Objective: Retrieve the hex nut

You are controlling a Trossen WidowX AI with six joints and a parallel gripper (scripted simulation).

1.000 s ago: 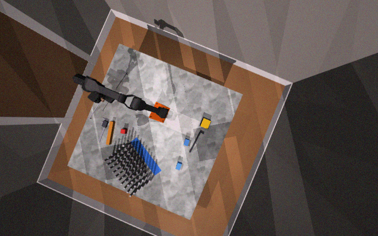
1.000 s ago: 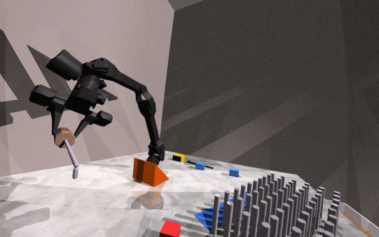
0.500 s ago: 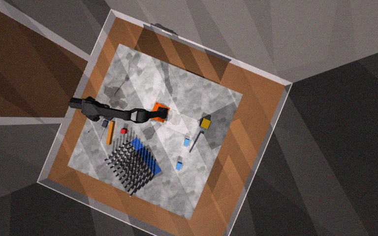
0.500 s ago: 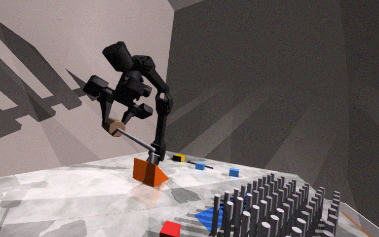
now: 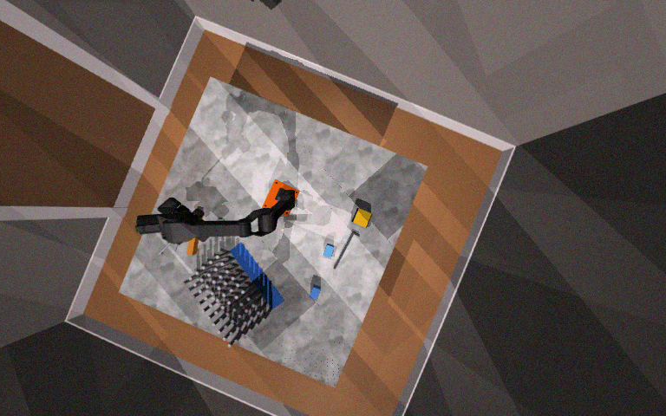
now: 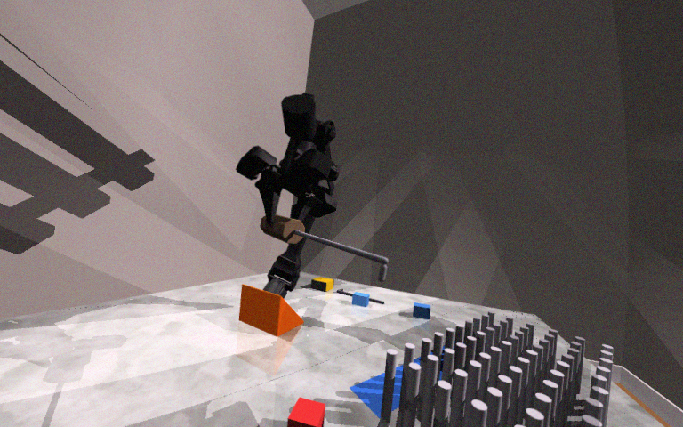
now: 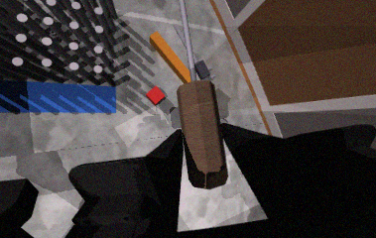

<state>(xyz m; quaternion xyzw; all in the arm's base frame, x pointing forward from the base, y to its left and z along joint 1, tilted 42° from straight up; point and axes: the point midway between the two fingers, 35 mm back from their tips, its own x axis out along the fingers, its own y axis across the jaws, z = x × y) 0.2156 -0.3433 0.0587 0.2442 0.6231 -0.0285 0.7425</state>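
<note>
Fingers point(image 6: 269, 197): closed around the wooden handle of a hook tool point(image 5: 198, 212) point(image 6: 282, 229) point(image 7: 201, 129)
Hook tool: aloft, its thin grey shaft ending in a bent tip
Red block point(image 6: 307, 414) point(image 7: 155, 95): on the surface, near the blue strip's end
Orange bar point(image 5: 192, 246) point(image 7: 170, 57): lying between the red block and a small dark block point(image 7: 202, 69)
Blue strip point(image 5: 259, 277) point(image 6: 381, 391) point(image 7: 70, 96): flat, along one edge of the spacer field
Metal spacers point(image 5: 231, 289) point(image 6: 390, 386) point(image 7: 73, 46): upright, in close rows
Hex nut: cannot be made out in any view, so its place cannot be told
Two blue blocks point(image 5: 329, 250) point(image 6: 360, 299): apart, across the strip from the spacers
Dark rod point(image 5: 344, 251) point(image 6: 380, 302): lying near one blue block
Yellow block point(image 5: 362, 217) point(image 6: 325, 284): just beyond the rod's end
</note>
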